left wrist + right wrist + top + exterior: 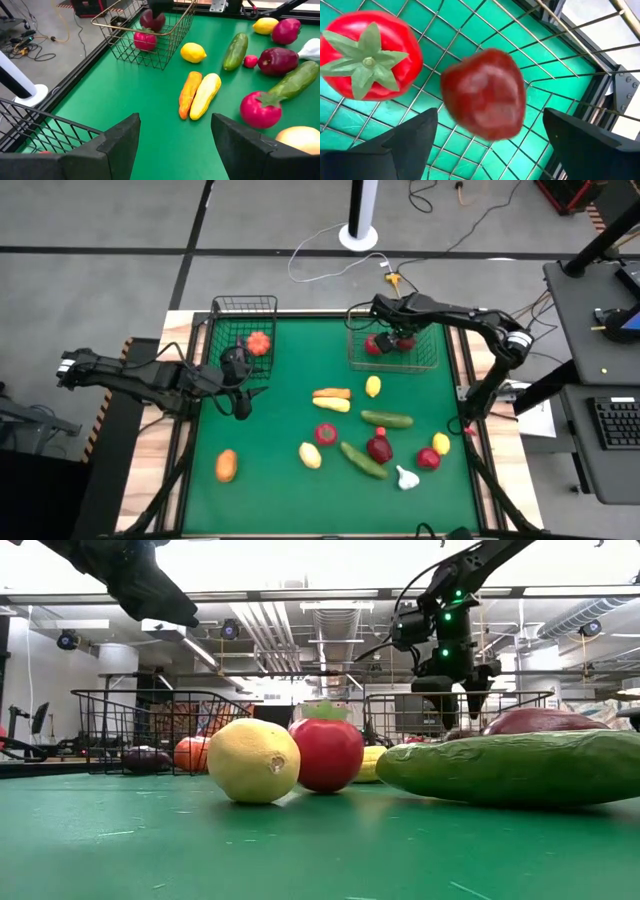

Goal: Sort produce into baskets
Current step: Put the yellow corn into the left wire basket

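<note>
I see the right gripper (485, 142) over the brownish-grey basket (425, 365), fingers apart, a dark red fruit (484, 100) loose between them beside a tomato (367, 55). The left gripper (172, 145) waits, fingers apart and empty, near the black basket (243, 306).

Green table cover (280, 430), matt and cloth-like, faintly fuzzy in the low view. Bare pale wood (165, 480) with visible grain along the table's left and right edges. Far left basket (243, 315) of thin dark wire; far right basket (395, 360) of brownish wire with a brassy sheen on its rim. Glossy moulded plastic on the tomato (367, 52) (leafy cap duller than the skin). Dark red fruit (485, 92) smooth with a soft shine. Lemon (253, 760) finely pitted, semi-matt. Cucumber (520, 768) smooth, satin. Matt black plastic on the left gripper (175, 145) fingers (117, 145) and right gripper (490, 145).
</note>
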